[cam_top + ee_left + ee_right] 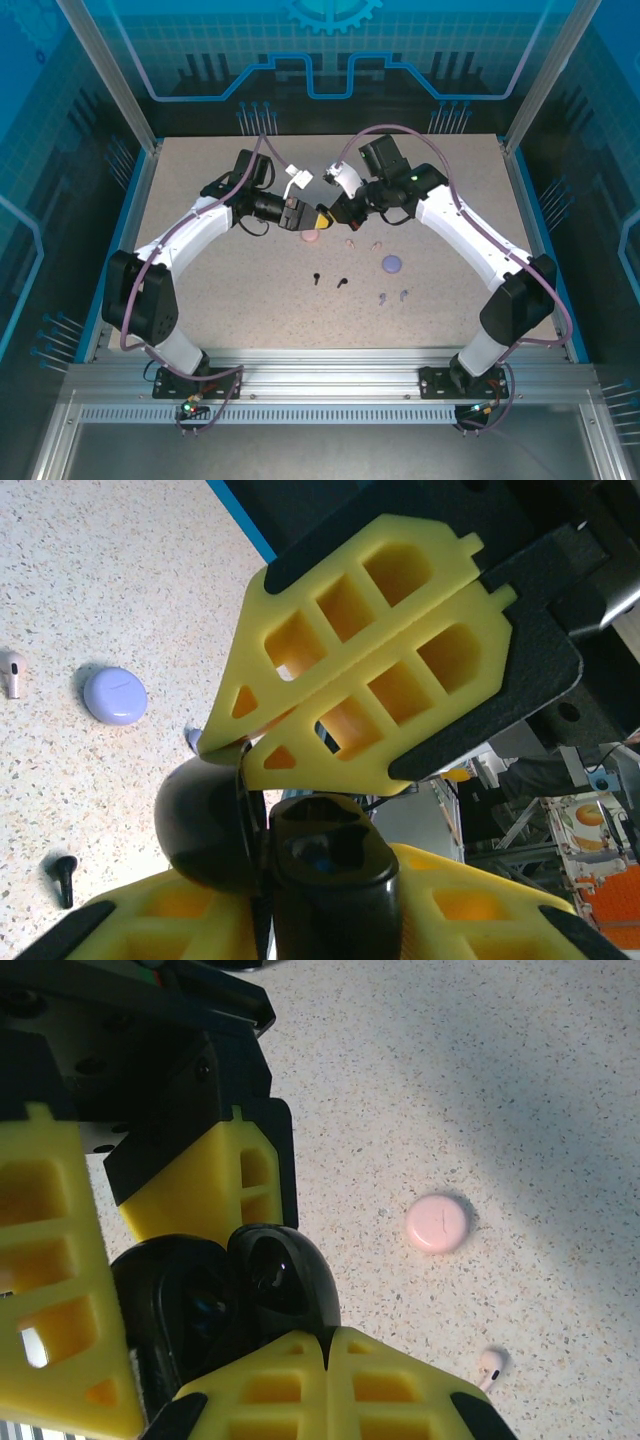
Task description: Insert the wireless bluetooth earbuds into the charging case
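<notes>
Left arm point(195, 222): elbow out to the left, forearm reaching right toward table centre.
Right arm point(470, 235): mirrored, elbow out to the right, forearm reaching left.
Wrists: raised off the table, facing each other.
Left gripper point(310, 880): 2 fingers closed on either side of the black case point(270, 1280).
Right gripper point(325, 1338): 2 fingers pressed together, tips pinching the case's lid edge.

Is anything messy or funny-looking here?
Yes. The tiny earbuds lie scattered loose on the table, and the open black case hangs in the air, pinched between the left gripper and right gripper.
</notes>
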Motion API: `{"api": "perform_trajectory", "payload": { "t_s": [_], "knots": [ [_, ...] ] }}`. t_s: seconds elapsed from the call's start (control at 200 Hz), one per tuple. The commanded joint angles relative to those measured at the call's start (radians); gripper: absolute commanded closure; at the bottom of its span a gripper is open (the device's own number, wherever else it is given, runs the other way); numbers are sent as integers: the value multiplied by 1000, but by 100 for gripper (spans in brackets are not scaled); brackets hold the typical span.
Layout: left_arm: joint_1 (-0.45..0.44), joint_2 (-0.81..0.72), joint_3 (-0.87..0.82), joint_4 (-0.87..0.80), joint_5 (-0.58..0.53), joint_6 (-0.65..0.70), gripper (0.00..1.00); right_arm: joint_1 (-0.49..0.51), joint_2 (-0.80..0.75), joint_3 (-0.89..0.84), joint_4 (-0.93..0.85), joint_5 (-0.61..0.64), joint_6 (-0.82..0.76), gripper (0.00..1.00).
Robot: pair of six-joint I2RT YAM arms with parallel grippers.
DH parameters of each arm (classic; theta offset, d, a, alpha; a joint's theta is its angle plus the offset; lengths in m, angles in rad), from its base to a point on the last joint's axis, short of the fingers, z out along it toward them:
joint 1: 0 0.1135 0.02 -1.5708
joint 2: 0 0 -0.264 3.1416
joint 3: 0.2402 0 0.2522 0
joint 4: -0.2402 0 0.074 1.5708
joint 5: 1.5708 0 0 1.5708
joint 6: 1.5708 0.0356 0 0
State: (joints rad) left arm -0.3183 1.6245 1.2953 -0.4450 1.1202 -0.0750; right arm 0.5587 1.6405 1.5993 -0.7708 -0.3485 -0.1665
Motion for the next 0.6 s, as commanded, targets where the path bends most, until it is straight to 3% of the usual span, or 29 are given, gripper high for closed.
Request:
{"api": "perform_trajectory", "payload": {
  "t_s": [0.0,0.23,0.355,0.475,0.595],
  "knots": [
    [10,12,30,-18,37,24,67,13,15,31,-27,11,-12,100],
    [16,14,30,-21,38,26,82,12,18,32,-17,13,-5,100],
    [16,12,26,-18,37,24,99,9,17,39,-2,31,21,100],
    [16,2,11,3,10,16,100,-18,-1,39,32,26,87,65],
    [32,-35,-40,77,-38,-27,100,-60,-50,24,63,-21,154,55]
  ]
}}
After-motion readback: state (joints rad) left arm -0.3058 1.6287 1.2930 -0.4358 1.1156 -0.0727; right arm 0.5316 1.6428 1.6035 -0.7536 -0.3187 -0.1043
